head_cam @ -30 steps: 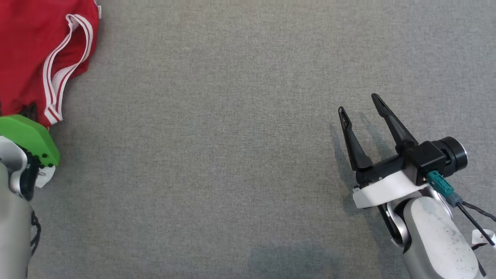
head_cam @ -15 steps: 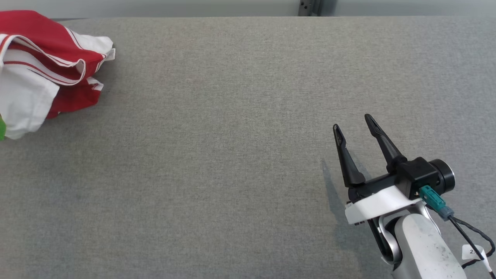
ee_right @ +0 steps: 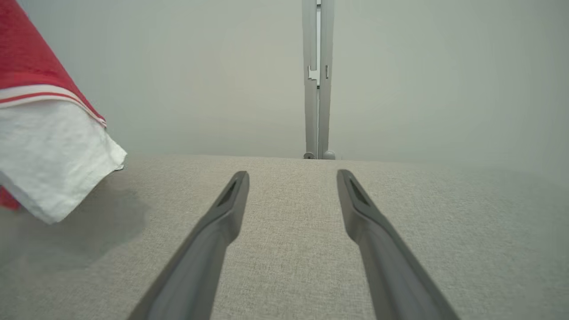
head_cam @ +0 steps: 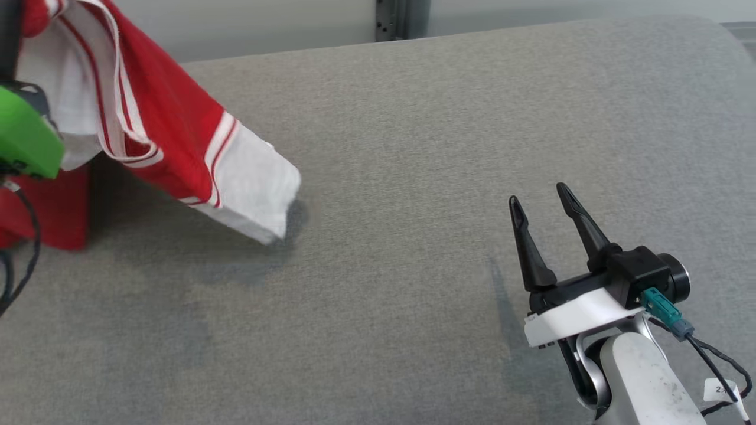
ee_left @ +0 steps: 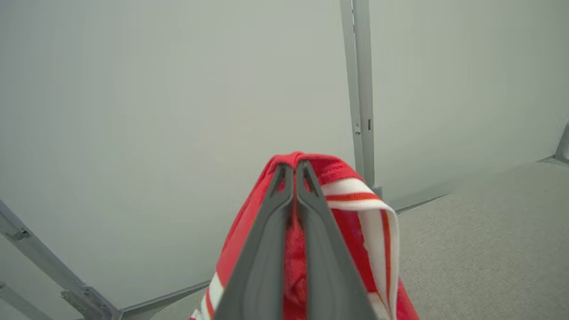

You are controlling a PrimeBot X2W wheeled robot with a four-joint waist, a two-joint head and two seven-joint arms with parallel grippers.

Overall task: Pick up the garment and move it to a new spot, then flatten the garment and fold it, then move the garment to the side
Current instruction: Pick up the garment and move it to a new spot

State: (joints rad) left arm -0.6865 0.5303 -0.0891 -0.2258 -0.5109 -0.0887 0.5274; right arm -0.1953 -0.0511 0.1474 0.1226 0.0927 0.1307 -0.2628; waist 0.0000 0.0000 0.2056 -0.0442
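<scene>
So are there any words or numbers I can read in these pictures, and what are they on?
"2", followed by marks too small to read: on the little white tag hanging beside the right forearm.
On the red and white garment: no words or numbers that can be read.
No other text can be made out.
</scene>
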